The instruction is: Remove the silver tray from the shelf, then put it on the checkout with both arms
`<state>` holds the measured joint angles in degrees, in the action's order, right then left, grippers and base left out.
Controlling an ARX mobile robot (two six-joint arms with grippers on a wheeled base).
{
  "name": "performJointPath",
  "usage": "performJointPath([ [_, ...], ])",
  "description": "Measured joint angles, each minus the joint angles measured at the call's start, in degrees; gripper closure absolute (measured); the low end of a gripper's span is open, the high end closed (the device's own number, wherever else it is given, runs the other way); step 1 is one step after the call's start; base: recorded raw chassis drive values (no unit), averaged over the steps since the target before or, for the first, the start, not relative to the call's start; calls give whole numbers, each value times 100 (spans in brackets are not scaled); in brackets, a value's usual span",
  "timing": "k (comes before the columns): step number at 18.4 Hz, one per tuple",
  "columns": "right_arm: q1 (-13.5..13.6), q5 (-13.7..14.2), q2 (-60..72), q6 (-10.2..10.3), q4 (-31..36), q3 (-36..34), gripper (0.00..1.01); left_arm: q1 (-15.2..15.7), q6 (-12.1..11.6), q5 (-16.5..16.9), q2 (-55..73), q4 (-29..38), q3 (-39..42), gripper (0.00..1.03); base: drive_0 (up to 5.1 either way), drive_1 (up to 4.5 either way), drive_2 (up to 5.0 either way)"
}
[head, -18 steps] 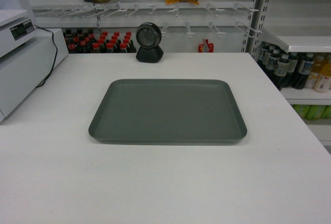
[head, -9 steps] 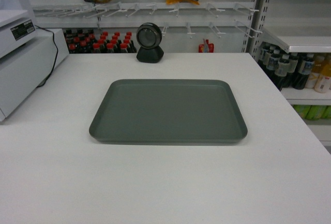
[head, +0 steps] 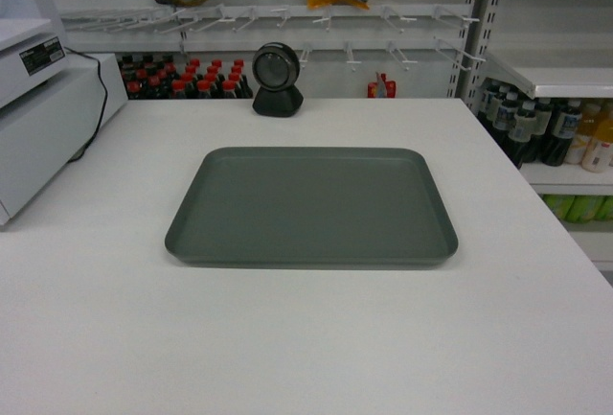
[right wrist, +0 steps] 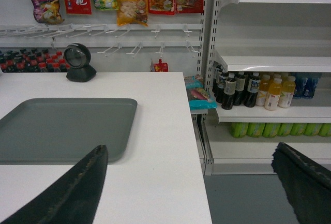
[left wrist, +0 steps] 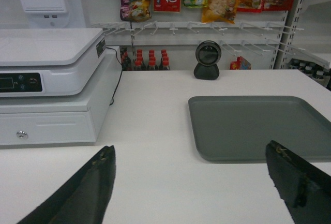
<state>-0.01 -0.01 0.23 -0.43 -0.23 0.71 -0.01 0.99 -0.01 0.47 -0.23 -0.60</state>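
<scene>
The silver tray (head: pixel 311 206) lies flat in the middle of the white checkout (head: pixel 287 338), empty; no arm shows in the head view. In the left wrist view the tray (left wrist: pixel 258 125) sits ahead and to the right. My left gripper (left wrist: pixel 190 154) is open, held above bare counter near the tray's front left corner, and holds nothing. In the right wrist view the tray (right wrist: pixel 62 128) lies to the left. My right gripper (right wrist: pixel 191 154) is open and empty, spanning the checkout's right edge (right wrist: pixel 199 157).
A black barcode scanner (head: pixel 277 80) stands at the counter's back edge. A white cash register (left wrist: pixel 49 87) occupies the left side. Shelves (right wrist: pixel 269 63) with drink bottles (right wrist: pixel 258 90) stand to the right, beyond a drop to the floor. Snack packs hang behind.
</scene>
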Motion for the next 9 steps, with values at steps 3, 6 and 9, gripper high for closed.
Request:
performJointPath([
  [3,0,0,0,2,0,0,3,0,-2,0,0,0,0,5,0,0,0],
  [6,0,0,0,2,0,0,3,0,-2,0,0,0,0,5,0,0,0],
  [9,0,0,0,2,0,0,3,0,-2,0,0,0,0,5,0,0,0],
])
